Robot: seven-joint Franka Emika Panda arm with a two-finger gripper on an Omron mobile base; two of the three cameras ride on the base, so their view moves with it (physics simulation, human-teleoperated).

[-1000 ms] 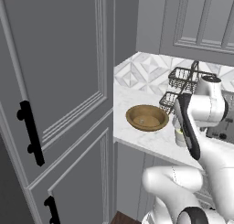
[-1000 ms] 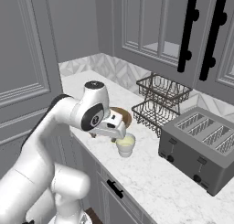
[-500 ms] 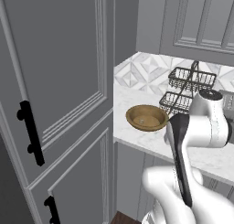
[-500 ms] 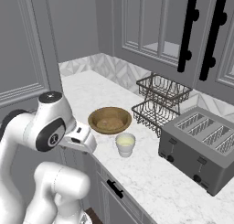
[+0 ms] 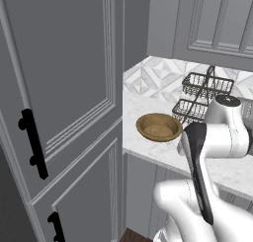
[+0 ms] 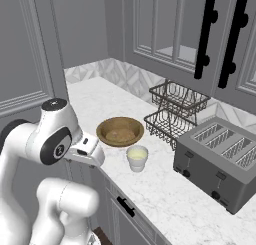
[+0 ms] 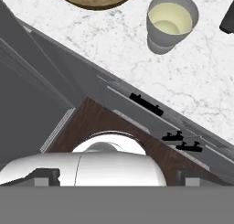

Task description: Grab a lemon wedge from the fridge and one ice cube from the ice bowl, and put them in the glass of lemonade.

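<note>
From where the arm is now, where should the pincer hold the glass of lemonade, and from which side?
Probably the outer wall of the glass of lemonade, just below its rim, approached from the counter's front edge. It stands upright, round and slightly tapered, with liquid inside, so a level side grip suits it. The ice bowl sits close behind it and the toaster stands to its right.

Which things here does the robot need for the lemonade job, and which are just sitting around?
Needed:
ice bowl, brown and wooden, on the counter
glass of lemonade, beside the bowl

Just sitting around:
toaster
wire basket rack
tall grey cabinet doors
</note>
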